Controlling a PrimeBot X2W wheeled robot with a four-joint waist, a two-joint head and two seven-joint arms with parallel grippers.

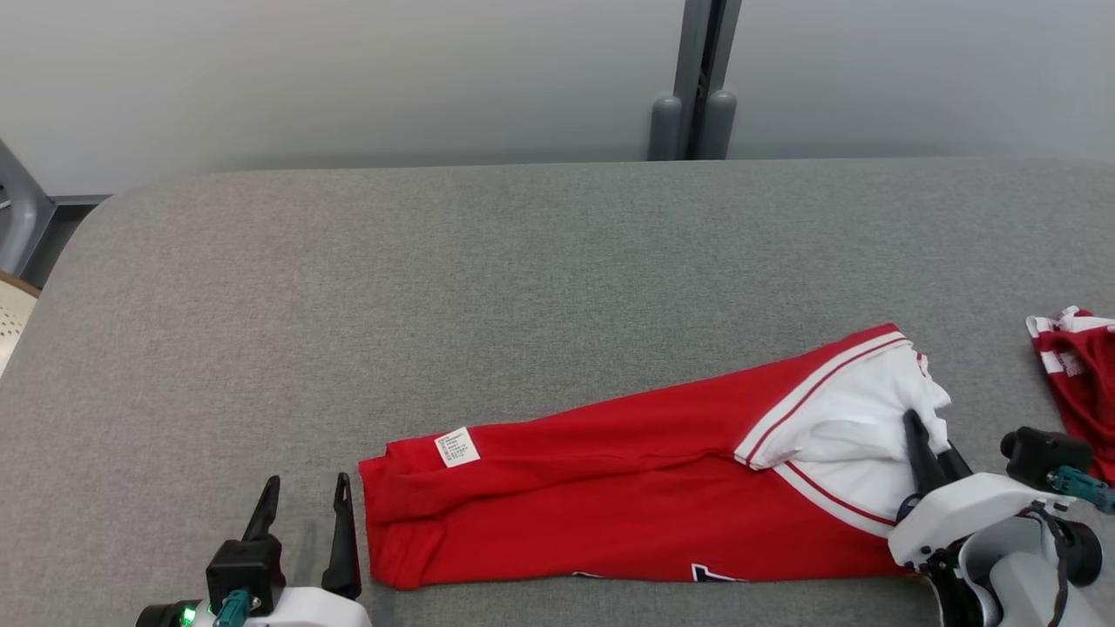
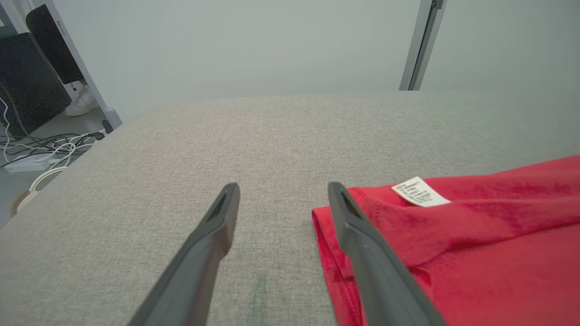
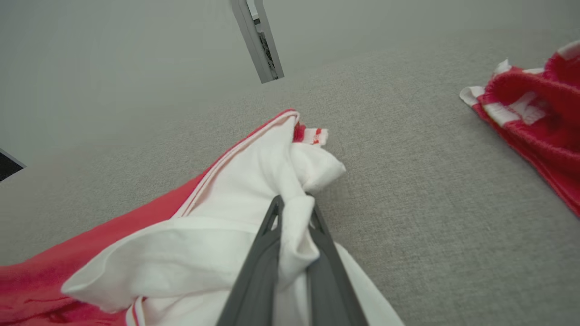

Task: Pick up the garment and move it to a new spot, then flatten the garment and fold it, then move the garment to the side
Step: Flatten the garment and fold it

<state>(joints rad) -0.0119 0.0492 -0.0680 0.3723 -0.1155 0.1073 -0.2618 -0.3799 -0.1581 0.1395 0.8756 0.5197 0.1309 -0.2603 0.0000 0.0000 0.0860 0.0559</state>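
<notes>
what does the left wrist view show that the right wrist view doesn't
Left wrist view: the open left pincer beside the red garment, its white care label, floor cables. Right wrist view: the right pincer shut on the garment's white part, a second red-and-white garment. Both: the red garment, grey table, metal post.

Open across far half and left of surface (image 1: 435,287); blocked along near edge by garment (image 1: 610,496), at right edge by red cloth (image 1: 1080,383).
</notes>
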